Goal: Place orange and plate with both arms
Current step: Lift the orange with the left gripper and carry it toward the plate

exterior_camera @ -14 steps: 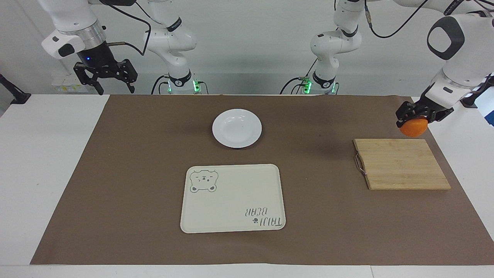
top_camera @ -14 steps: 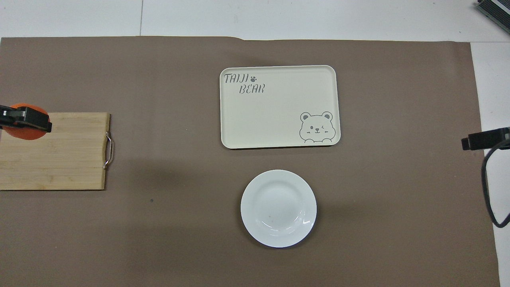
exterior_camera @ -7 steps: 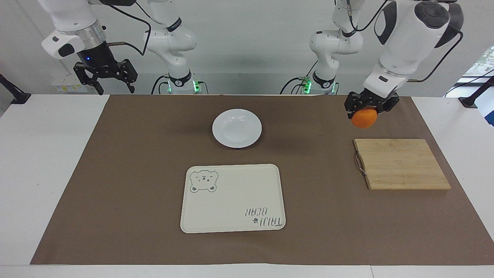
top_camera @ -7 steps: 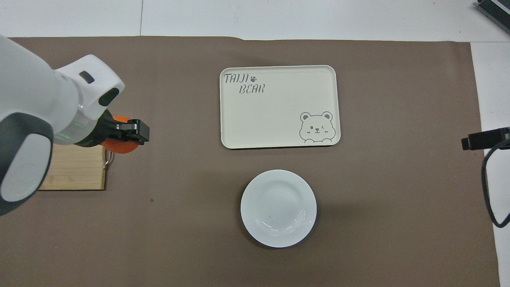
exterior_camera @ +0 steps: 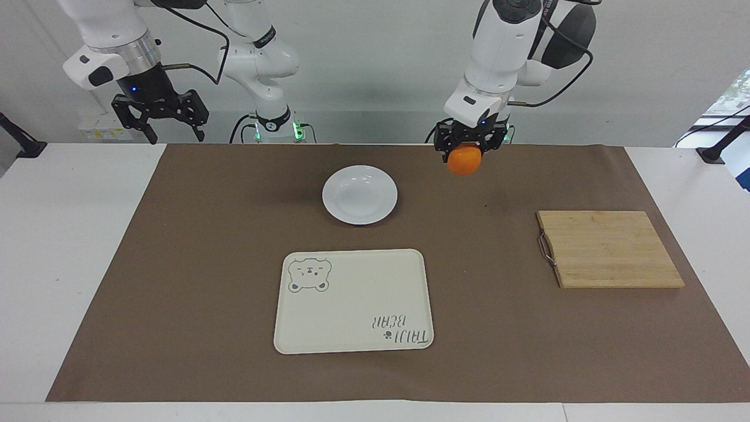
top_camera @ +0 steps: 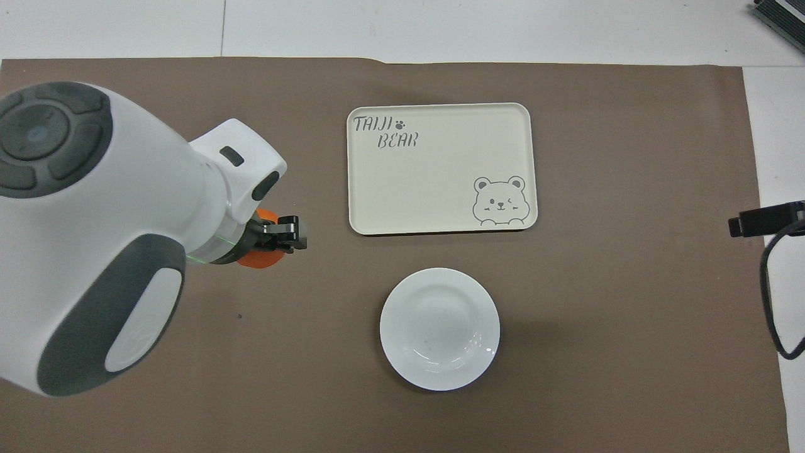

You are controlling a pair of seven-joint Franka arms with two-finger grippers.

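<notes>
My left gripper is shut on the orange and holds it in the air over the brown mat, beside the white plate toward the left arm's end. In the overhead view the left arm covers most of the orange, and the left gripper shows just past the wrist. The plate lies empty on the mat. My right gripper waits open and empty, high over the table's edge at the right arm's end; only its tip shows in the overhead view.
A cream tray with a bear print lies on the mat, farther from the robots than the plate. A wooden cutting board with a metal handle lies toward the left arm's end; the left arm hides it in the overhead view.
My left arm has carried the orange from over the cutting board's end across the mat toward the plate. The right arm, plate, tray and board have not moved.
</notes>
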